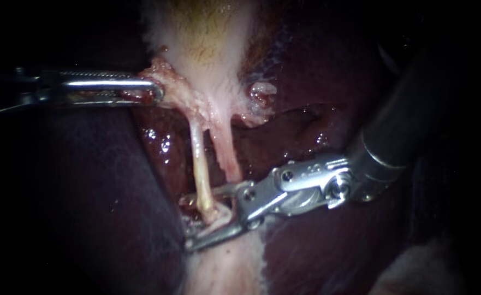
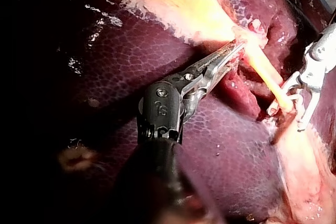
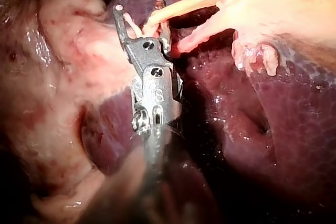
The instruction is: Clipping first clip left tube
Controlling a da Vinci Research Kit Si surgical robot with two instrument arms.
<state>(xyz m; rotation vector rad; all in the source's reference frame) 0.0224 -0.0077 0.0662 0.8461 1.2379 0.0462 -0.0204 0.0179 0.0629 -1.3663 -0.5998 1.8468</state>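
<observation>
**Surface and surroundings.** Dark, wet liver (image 1: 87,191) fills the endoscope view, with the pale gallbladder (image 1: 202,38) at its top. Everything beyond the tissue is in darkness. Two tubes run down from the gallbladder's neck: the yellowish left tube (image 1: 198,158) and, just beside it, the shorter pink right tube (image 1: 226,153).

**Instruments.** The left instrument (image 1: 155,92) enters from the left, its jaws clenched on pale tissue (image 1: 169,82) at the gallbladder's neck. The right instrument (image 1: 196,221) enters from the upper right. Its jaws are parted, one on each side of the left tube's lower end, and the tube lies between them.

**View differences.** The left wrist view shows the toothed jaws of the left instrument (image 2: 236,50) pressed together into the tissue. Ahead of it, the right instrument (image 2: 287,111) straddles the left tube (image 2: 262,69). The right wrist view shows both jaw tips of the right instrument (image 3: 140,14) reaching past the left tube (image 3: 178,6). The right tube (image 3: 202,38) lies outside the jaws, beside one of them. Mottled fatty tissue (image 3: 52,103) lies alongside that instrument; the endoscope shows it only as a narrow band.

**Limits.** Both shafts are cut off at the frame edges. Ragged tissue and the lower jaw hide the tube's lower end. It cannot be confirmed whether either jaw touches the tube, and no clip can be made out inside the jaws.
</observation>
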